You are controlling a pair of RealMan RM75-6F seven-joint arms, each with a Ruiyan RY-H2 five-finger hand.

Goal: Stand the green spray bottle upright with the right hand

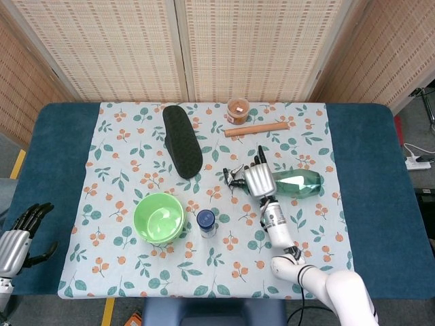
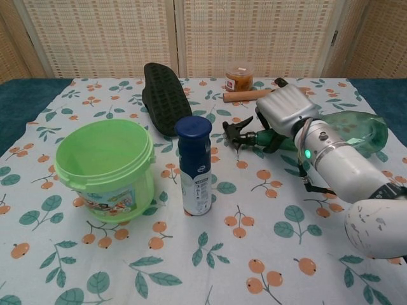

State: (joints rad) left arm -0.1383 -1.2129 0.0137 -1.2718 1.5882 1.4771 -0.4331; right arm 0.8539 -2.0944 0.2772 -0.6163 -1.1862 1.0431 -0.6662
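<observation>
Grasp step in hand, by my read: right hand (image 2: pixel 287 112) laid over neck of green spray bottle (image 1: pixel 296 183); firm grip unclear, cannot tell. Bottle lies on its side on floral cloth (image 1: pixel 102 224), black trigger head (image 2: pixel 236 131) pointing left. Translucent, smooth, rounded plastic body. Next: secure neck, pivot base down.

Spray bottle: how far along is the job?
Done: the right hand has reached the neck of the spray bottle. In hand: its fingers wrap the neck, nozzle pointing toward the black sole. Left: the bottle lies on its side on the tablecloth; it still needs standing up.
</observation>
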